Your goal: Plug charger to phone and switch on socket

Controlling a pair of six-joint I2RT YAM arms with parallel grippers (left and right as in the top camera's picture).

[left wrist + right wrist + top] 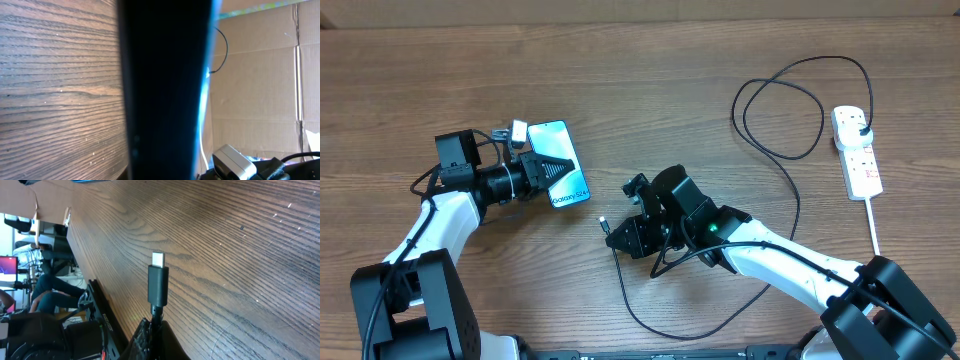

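Observation:
The phone (563, 170), its blue-teal screen lit, is held tilted off the table at centre-left in my left gripper (552, 168), which is shut on it. In the left wrist view its dark body (165, 90) fills the middle. My right gripper (623, 237) is shut on the charger cable just behind its connector tip (605, 224), which points left toward the phone, a short gap away. In the right wrist view the connector (158, 282) sticks up from the fingers (152, 335) over the table. The charger's black cable (790, 170) loops to its plug in the white socket (856, 150) at far right.
The socket's thick white cord (873, 225) runs down toward the front edge at right. The charger cable also curls along the front of the table (660, 325). Cardboard walls (260, 90) stand behind the table.

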